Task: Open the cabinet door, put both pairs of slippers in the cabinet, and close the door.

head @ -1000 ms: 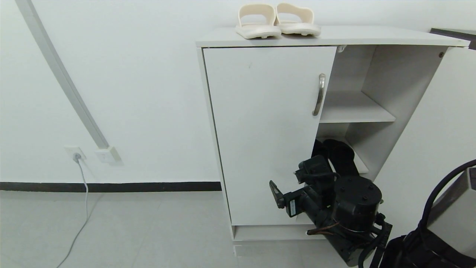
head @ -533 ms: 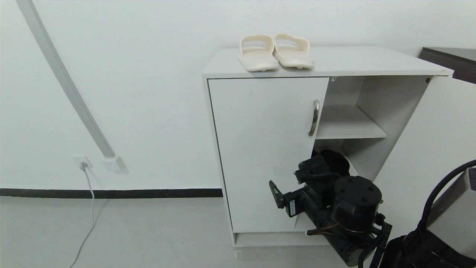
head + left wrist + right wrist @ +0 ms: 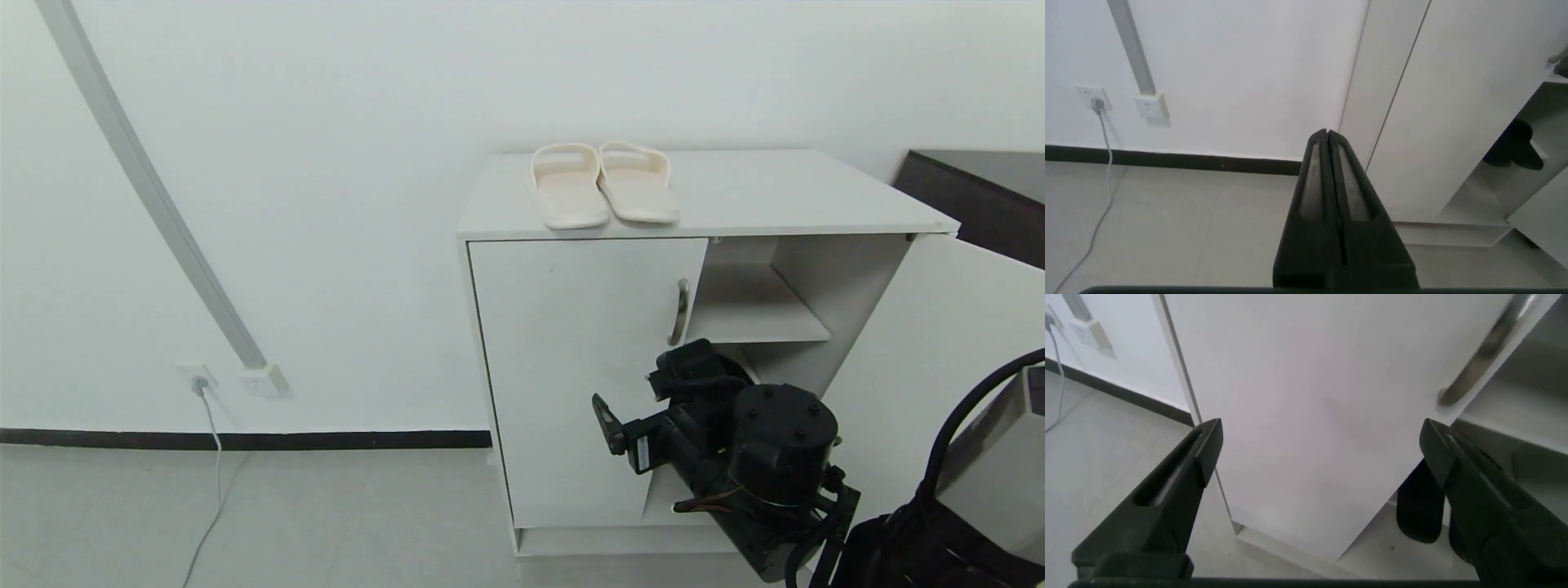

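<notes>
Nearest, right gripper (image 3: 1321,433): two fingers splayed wide, grasping nothing, hanging low before the shut left door (image 3: 580,376), close to its single metal handle (image 3: 679,312). Left gripper (image 3: 1328,139): two fingers pressed flat together, clenched on nothing, aimed at the cabinet's left side panel (image 3: 1388,106) above the floor (image 3: 326,523). Just past the left door's free edge, black slippers (image 3: 1421,502) lying on a low shelf inside the cabinet; one or two, cannot tell. Two doors in all: right door (image 3: 922,359) swung wide open, leaving the right half of the cabinet exposed, with one upper shelf (image 3: 751,314) in sight. Higher and farther, two cream slippers (image 3: 569,192) side by side and touching on the cabinet top (image 3: 775,192), left of its middle, near ends just short of the front edge. Leftward, floor running to the black skirting, crossed by one cable (image 3: 208,482) dropping from one of two wall sockets (image 3: 198,380). Far right, one dark piece of furniture (image 3: 980,196) behind the open door.
</notes>
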Available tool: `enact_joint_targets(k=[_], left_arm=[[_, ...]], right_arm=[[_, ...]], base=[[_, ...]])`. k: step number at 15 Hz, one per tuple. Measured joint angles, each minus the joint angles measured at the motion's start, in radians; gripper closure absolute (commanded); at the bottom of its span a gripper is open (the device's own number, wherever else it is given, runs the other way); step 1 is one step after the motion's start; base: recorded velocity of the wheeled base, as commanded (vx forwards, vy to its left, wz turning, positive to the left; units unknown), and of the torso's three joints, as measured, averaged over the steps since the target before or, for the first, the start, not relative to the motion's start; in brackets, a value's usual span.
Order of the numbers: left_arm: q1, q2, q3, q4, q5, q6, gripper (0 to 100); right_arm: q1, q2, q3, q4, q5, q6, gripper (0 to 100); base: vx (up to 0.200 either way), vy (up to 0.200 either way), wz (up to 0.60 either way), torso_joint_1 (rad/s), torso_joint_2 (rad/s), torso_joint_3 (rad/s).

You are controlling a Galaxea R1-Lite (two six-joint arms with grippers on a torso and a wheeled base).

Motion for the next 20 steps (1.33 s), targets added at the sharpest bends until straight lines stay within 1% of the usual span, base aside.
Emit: enact_joint_targets(k=[7,16,20], left_arm=[[0.0,0.0,0.0,0.0,0.0,0.0,100],[0.0,0.0,0.0,0.0,0.0,0.0,100],[0.0,0.0,0.0,0.0,0.0,0.0,100]], right_arm=[[0.0,0.0,0.0,0.0,0.0,-0.001,0],[0.002,0.0,0.003,0.001,0.0,-0.002,0],[0.002,0.0,0.002,0.0,-0.001,-0.003,0]], base=[[0.0,0.0,0.0,0.193,-0.51,-0.314],[0.0,0.0,0.0,0.249,-0.57,-0.324],[0.0,0.0,0.0,0.21,-0.45,-0.244]])
